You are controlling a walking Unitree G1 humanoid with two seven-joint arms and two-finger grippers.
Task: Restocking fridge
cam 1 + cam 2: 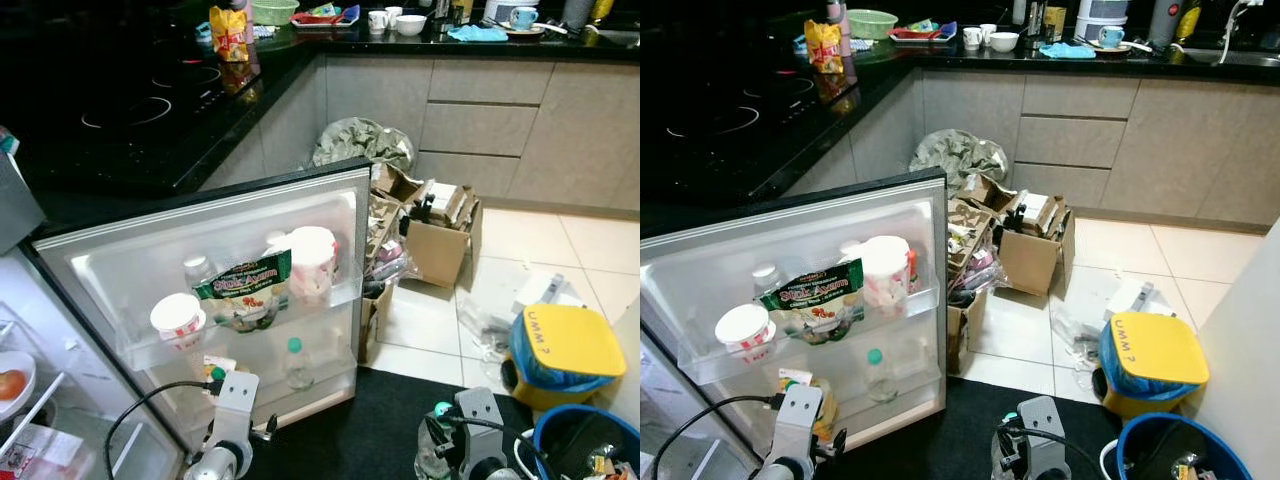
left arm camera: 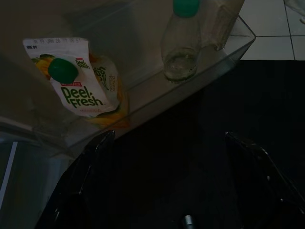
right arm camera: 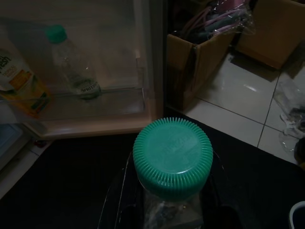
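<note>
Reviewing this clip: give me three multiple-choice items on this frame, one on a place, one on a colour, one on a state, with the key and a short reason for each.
1. Where does the Peel Fresh juice pouch stand?
A. On the black counter
B. In the lower shelf of the fridge door
C. In the cardboard box

2. What colour is the cap of the bottle in the right hand?
A. Green
B. Red
C. White

3. How does the left hand stand?
A. Shut on the pouch
B. Shut on a cup
C. Open, holding nothing

Key:
1. B: the pouch sits in the lower shelf of the fridge door, beside a clear bottle.
2. A: the right wrist view shows a ribbed green cap.
3. C: the left wrist view shows both black fingers spread apart over the dark mat, nothing between them.
</note>
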